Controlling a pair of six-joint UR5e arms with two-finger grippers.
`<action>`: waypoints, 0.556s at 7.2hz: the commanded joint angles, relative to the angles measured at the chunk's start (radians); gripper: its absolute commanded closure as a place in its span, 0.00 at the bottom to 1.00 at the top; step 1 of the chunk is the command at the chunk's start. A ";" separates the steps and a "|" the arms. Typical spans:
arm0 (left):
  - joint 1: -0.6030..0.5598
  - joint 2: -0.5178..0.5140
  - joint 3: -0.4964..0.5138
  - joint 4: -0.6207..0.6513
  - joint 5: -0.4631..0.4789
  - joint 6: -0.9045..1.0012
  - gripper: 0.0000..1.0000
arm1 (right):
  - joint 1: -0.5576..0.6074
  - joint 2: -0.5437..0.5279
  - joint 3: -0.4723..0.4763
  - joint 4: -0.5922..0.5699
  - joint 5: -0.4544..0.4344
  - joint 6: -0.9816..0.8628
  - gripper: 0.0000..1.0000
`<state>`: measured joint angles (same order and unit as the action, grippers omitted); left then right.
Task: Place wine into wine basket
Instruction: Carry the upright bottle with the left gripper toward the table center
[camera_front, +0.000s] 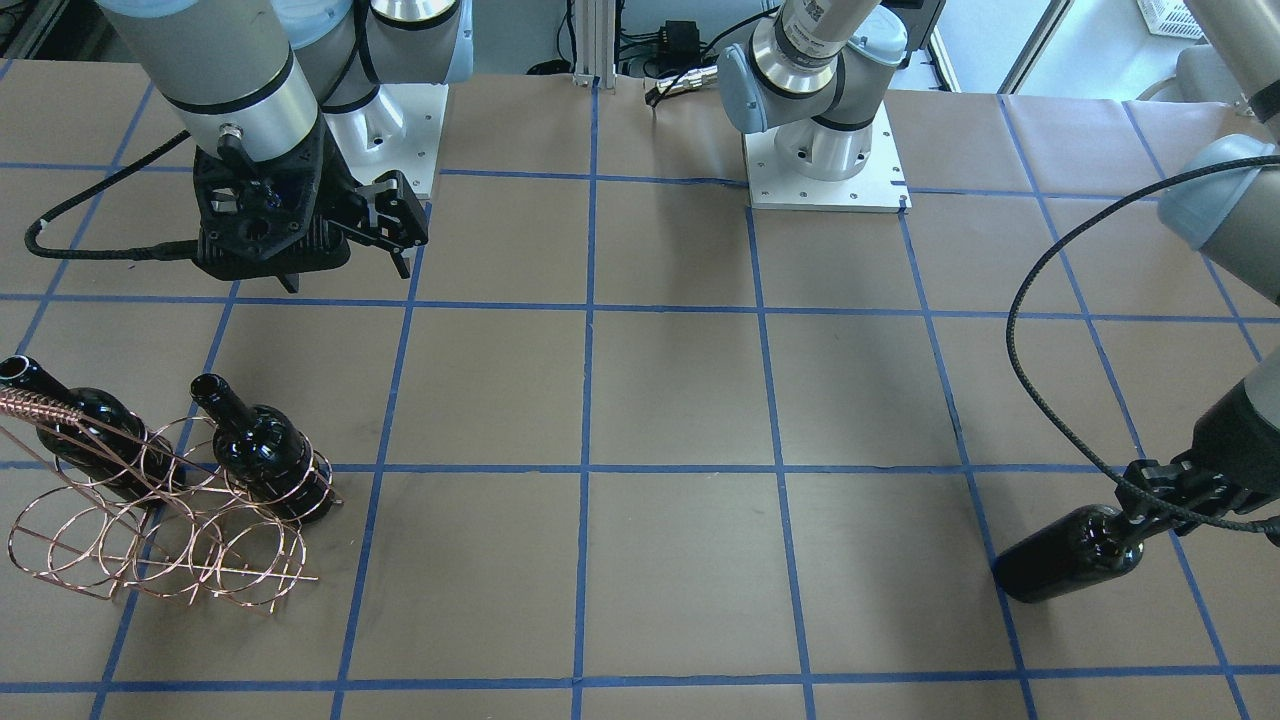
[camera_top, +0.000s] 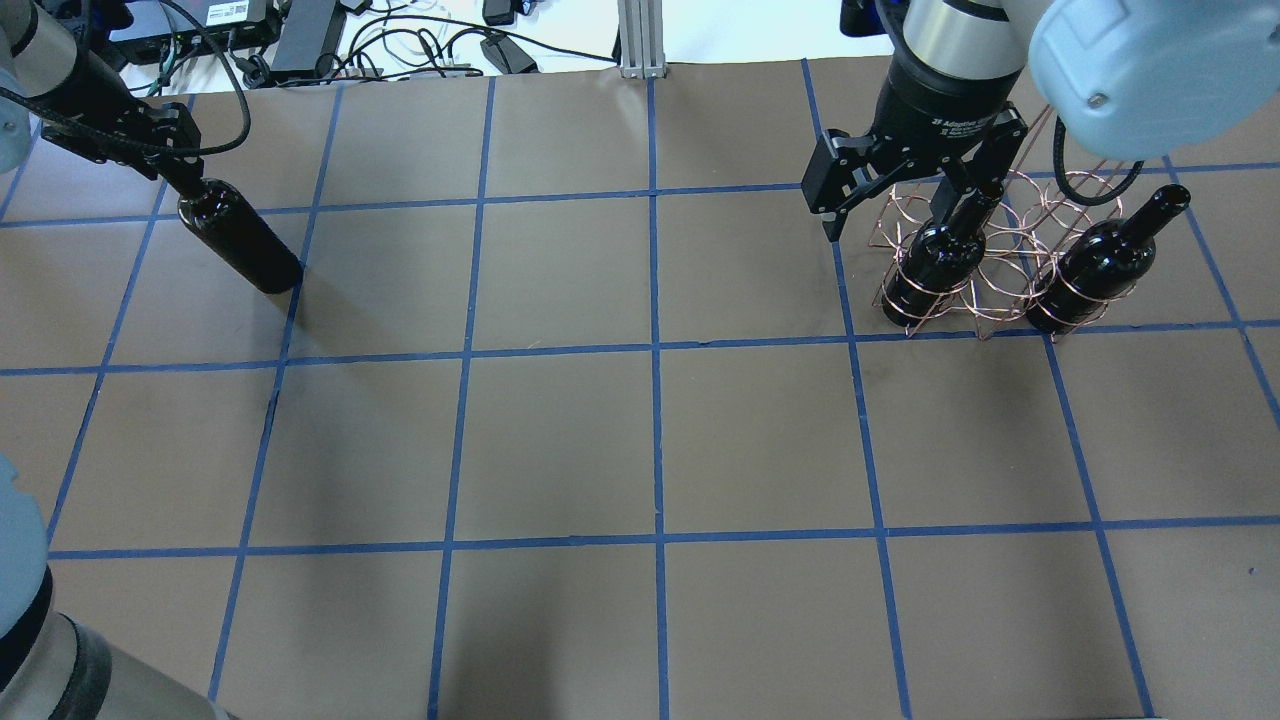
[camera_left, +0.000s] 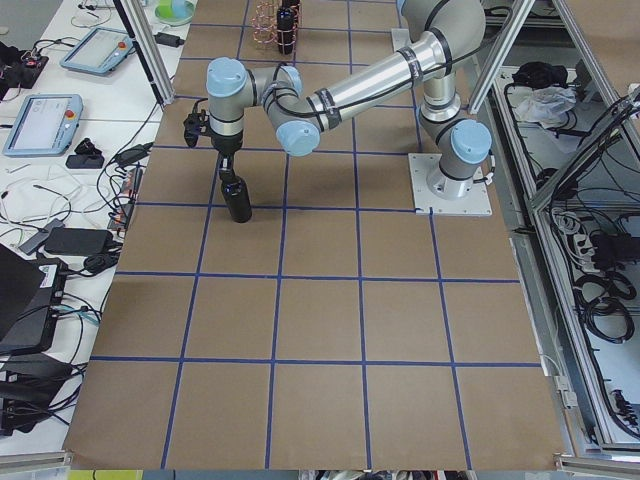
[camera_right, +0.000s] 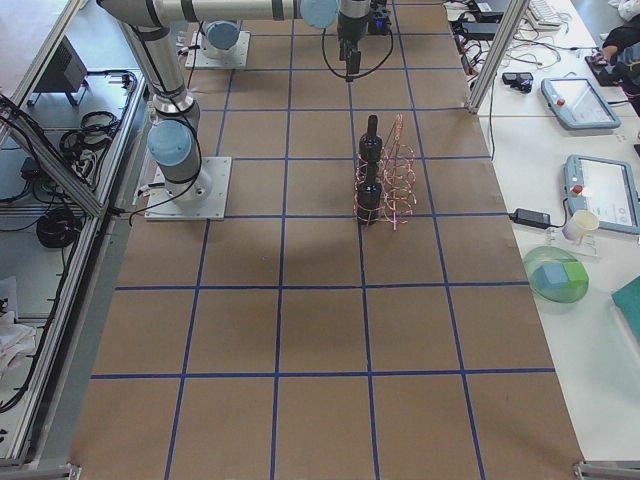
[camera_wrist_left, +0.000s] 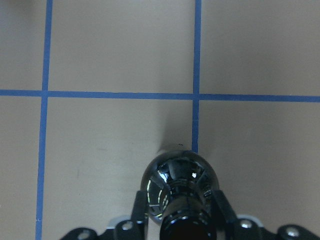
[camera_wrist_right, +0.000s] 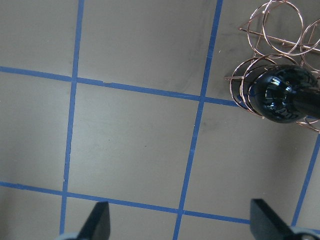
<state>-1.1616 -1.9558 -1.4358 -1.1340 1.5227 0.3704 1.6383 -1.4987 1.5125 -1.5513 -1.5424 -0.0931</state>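
We see the wine bottle (camera_front: 1070, 555) as smooth, near-black glass, glossy enough to carry bright highlights on its shoulder. The two racked bottles (camera_front: 268, 455) share that finish. The wine basket (camera_front: 160, 545) is thin, shiny copper-coloured wire, and its handle (camera_front: 35, 408) is tightly coiled wire. The table cover (camera_front: 680, 400) looks like matt brown paper, faintly scuffed, crossed by smooth blue tape (camera_front: 588, 400). The left gripper (camera_top: 180, 180) and right gripper (camera_top: 908, 212) are matt black. The arm tube (camera_front: 230, 70) looks like satin grey metal, its joint caps (camera_front: 745, 95) are pale blue-grey, and the cable (camera_front: 1020, 340) wears a braided black sleeve.
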 joint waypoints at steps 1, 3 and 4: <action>-0.001 0.001 0.000 0.000 0.001 0.005 0.65 | 0.000 0.000 0.000 0.000 0.001 0.003 0.00; 0.000 0.008 0.000 -0.003 0.001 0.007 0.74 | 0.000 0.000 0.000 0.000 0.001 0.001 0.00; -0.016 0.027 0.008 -0.018 0.005 -0.010 0.84 | 0.000 -0.001 0.000 0.002 0.001 0.003 0.00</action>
<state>-1.1655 -1.9454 -1.4337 -1.1393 1.5243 0.3728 1.6383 -1.4989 1.5125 -1.5510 -1.5417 -0.0917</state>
